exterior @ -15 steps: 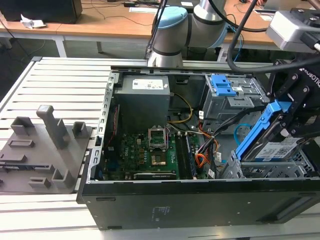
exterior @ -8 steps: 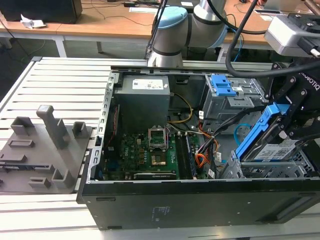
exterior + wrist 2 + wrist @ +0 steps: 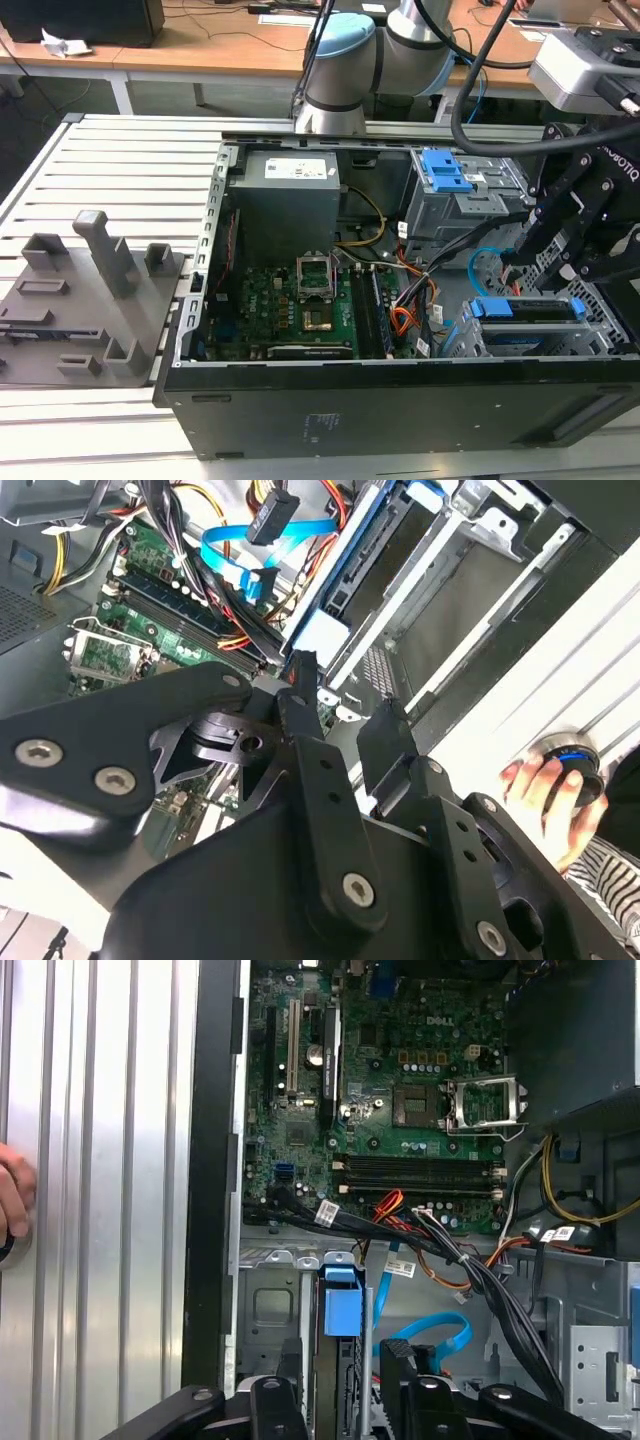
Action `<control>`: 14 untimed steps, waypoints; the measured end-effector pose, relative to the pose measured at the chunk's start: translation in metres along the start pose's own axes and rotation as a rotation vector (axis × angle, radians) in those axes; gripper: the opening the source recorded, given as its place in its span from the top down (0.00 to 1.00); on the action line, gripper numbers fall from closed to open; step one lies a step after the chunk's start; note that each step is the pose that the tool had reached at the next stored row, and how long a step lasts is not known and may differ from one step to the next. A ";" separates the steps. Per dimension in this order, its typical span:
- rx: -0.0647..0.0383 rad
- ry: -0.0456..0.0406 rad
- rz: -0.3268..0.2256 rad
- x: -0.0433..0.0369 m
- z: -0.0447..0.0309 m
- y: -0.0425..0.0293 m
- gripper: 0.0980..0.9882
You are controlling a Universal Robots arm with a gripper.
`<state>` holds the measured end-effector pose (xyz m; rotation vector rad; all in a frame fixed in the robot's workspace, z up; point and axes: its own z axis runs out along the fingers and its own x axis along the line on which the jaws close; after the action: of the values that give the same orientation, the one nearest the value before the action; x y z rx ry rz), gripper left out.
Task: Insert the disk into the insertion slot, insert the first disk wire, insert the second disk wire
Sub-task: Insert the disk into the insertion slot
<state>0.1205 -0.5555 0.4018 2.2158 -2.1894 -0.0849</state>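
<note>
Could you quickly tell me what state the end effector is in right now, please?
End effector: open, fingers apart, nothing held between them.

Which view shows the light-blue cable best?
The second wrist view: the cable lies uncovered there, its flat side and plug end plain. The first wrist view shows a loop of it, partly hidden by the gripper. The exterior view shows a thin arc.

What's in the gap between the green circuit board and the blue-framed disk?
In the first wrist view, a bundle of black cables runs across that stretch, between the circuit board and the disk.
</note>
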 end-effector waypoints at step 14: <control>0.000 0.0000 0.000 0.0000 0.0006 0.0000 0.99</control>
<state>0.1205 -0.5555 0.4012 2.2158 -2.1895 -0.0849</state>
